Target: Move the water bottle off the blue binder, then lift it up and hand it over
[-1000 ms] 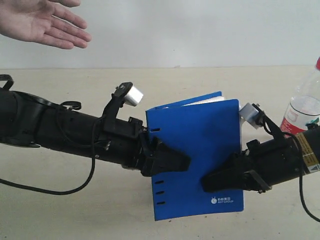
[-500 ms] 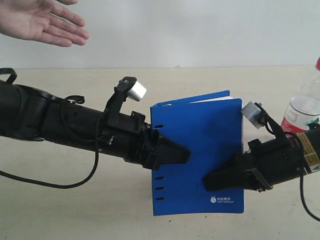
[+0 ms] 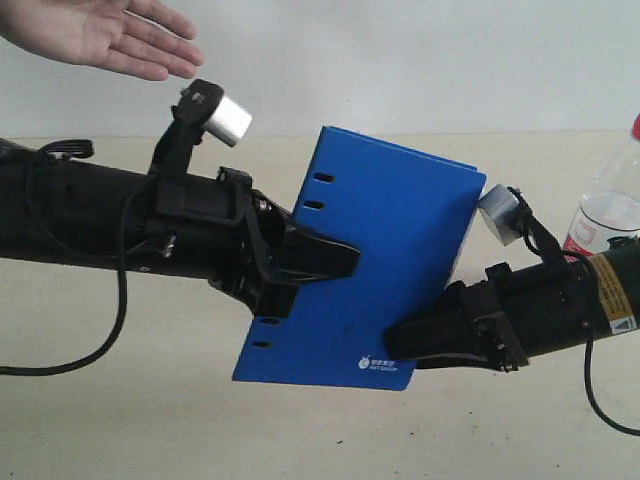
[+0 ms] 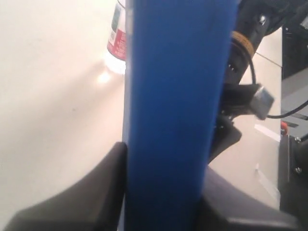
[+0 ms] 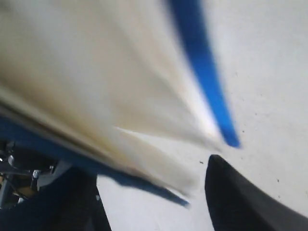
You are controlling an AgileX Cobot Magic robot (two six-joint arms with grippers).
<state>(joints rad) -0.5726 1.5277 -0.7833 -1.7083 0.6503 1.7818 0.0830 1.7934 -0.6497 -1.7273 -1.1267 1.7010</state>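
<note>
- The blue binder (image 3: 385,250) carries a small white logo (image 3: 378,365) with a line of print in its lower corner; the characters are too small to read.
- The water bottle (image 3: 605,215) has a red-and-white label (image 4: 117,33); its writing cannot be made out. It stands on the surface (image 3: 120,430) at the right edge of the exterior view, well apart from the binder.
- A yellow sticker (image 3: 605,290) wraps the right arm, print illegible.
- The binder is in the air, tilted, with the slotted spine running from upper right to lower left.
- The left end effector (image 3: 335,262) is clamped on the spine edge, both fingers pressed against the covers.
- The right end effector (image 3: 395,345) reaches the binder's lower corner by the logo; the blurred wrist view does not settle whether it grips.
- An open hand (image 3: 100,30) hovers at the upper left.
- Half a second ago the binder hung nearly upright; now its top leans right and the logo sits higher and further left.
- The left arm has risen and the hand has moved slightly right; the bottle has not moved.
</note>
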